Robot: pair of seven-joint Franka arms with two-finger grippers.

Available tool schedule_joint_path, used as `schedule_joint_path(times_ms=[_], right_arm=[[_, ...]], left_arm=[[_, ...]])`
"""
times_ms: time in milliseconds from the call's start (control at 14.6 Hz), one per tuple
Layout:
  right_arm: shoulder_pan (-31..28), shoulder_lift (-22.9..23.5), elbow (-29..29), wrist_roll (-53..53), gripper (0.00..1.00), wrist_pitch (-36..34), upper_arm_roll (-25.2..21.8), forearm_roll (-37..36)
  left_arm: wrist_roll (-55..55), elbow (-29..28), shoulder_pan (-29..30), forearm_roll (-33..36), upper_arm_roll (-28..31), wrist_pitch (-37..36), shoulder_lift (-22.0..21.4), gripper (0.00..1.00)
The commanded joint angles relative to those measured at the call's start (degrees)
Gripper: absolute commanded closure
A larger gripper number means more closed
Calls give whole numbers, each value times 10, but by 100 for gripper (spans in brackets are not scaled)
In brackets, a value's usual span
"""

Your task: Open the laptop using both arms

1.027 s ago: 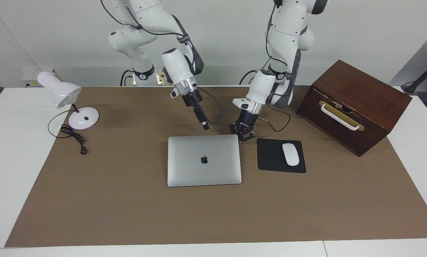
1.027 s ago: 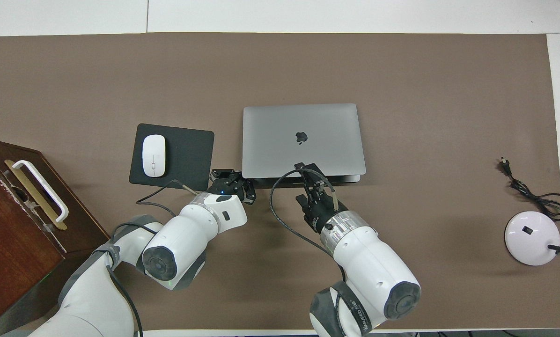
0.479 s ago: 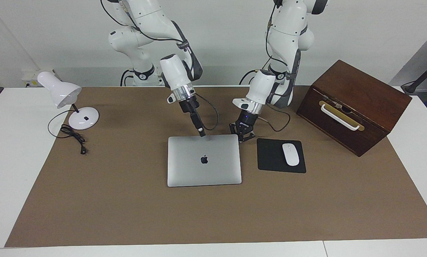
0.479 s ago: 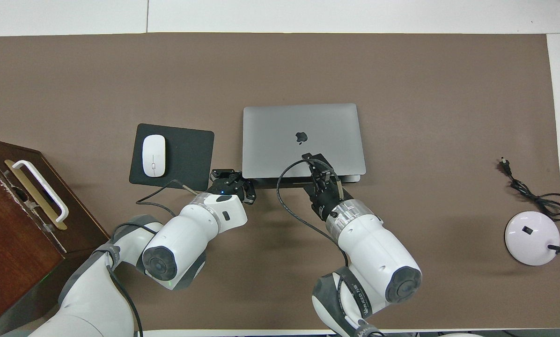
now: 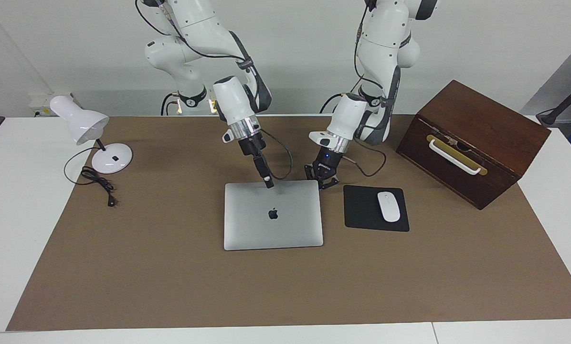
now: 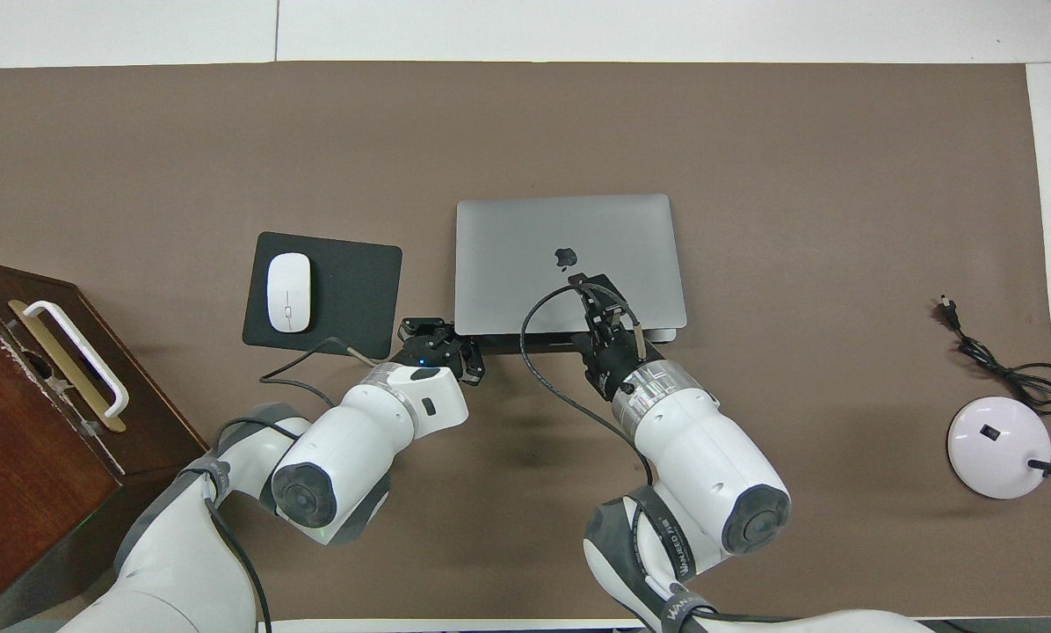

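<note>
The silver-grey laptop (image 5: 273, 229) (image 6: 525, 237) stands partly open in the middle of the brown mat, logo up. My right gripper (image 5: 268, 183) (image 6: 589, 288) points steeply down, open, with its tip on or just above the lid close to the laptop's edge nearest the robots. My left gripper (image 5: 322, 184) (image 6: 455, 347) sits low at the laptop's corner nearest the robots, toward the left arm's end of the table. It is shut, and I cannot tell whether it touches the laptop.
A black mouse pad (image 5: 362, 210) with a white mouse (image 5: 388, 206) lies beside the laptop toward the left arm's end. A dark wooden box (image 5: 476, 138) stands past it. A white desk lamp (image 5: 82, 125) and its cord (image 5: 99, 184) sit at the right arm's end.
My right gripper has moved forward over the laptop's lid edge. The left gripper has barely shifted at the corner. The laptop stays partly open.
</note>
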Motion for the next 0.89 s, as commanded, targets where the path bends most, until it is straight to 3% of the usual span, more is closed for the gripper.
schedule_joint_path(times_ms=[0,822], right_arm=[[-7,16,12,-20,3,15,5,10],[7,10,7,-12,3,15,8,20]], left_arm=[[-8,12,-9,7,2,7,23,100],[-8,12,-8,12,2,7,24,100]])
